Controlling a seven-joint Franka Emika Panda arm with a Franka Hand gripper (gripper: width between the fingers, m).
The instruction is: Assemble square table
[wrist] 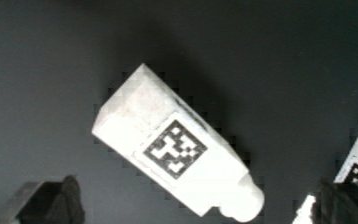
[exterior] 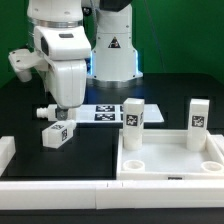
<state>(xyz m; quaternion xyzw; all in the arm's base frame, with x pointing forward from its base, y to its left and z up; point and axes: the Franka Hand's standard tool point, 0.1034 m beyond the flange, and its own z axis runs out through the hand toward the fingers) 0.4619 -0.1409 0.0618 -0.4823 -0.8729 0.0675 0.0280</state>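
Leg pick-up is the step you are in. The tool (exterior: 62,108) hangs empty over the black counter (exterior: 20,118), just above a short chunky white plastic leg (exterior: 57,135) that lies on its side with its black-and-white square tag facing up. In the wrist view that lying leg runs diagonally across the frame. Two dark fingers show, one at each bottom corner, so you can judge the jaws to be spread wide and closed on nothing.

The white plastic square slab (exterior: 170,172) with raised rim and round corner sockets rests on the counter toward the exterior view's right, well apart from the tool. Two more tagged white legs stand upright in its far corners, one (exterior: 133,117) and the other (exterior: 199,115), while the two nearer sockets look unfilled. By that count the task seems about half done.

The thin flat marker board (exterior: 105,110) lies between tool and slab, and a long plain white bar (exterior: 90,188) runs along the front. A small white piece (exterior: 45,112) beside the tool is too hidden to name.

Your next move calls for turning the wrist until the jaws straddle the lying leg's short width. Then lower straight down, close firmly, and carry the leg to an open socket.
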